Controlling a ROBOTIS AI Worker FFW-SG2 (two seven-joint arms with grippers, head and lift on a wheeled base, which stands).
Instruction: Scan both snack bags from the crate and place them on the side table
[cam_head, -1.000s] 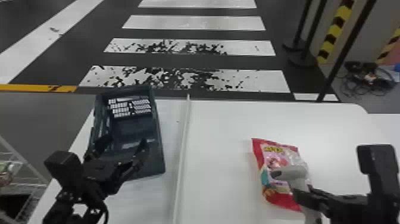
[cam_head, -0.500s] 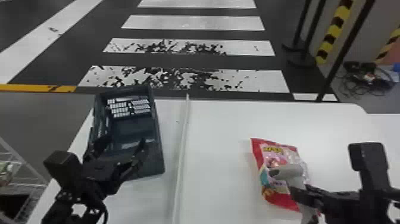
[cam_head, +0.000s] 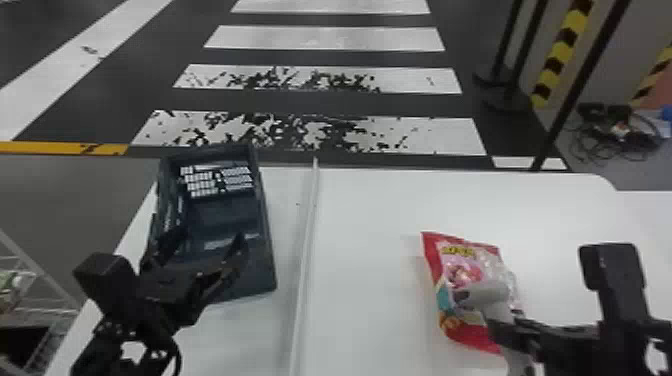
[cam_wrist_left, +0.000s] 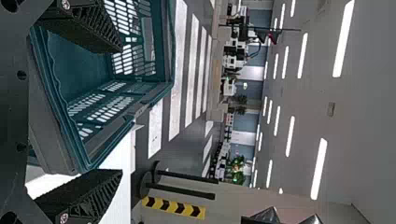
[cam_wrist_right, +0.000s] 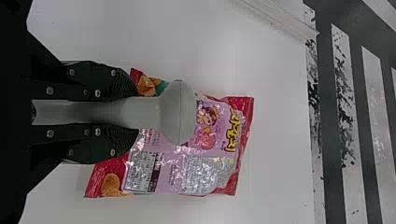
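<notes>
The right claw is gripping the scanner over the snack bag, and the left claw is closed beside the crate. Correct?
Not quite: the left claw beside the crate is open, its fingers wide apart in the left wrist view. The right claw does grip the scanner over the snack bag.

Over the last second the right claw shifts slightly toward the robot's left, carrying the gray scanner a touch the same way over the snack bag. The black wrist block behind it moves more clearly, ending nearer the bag.
</notes>
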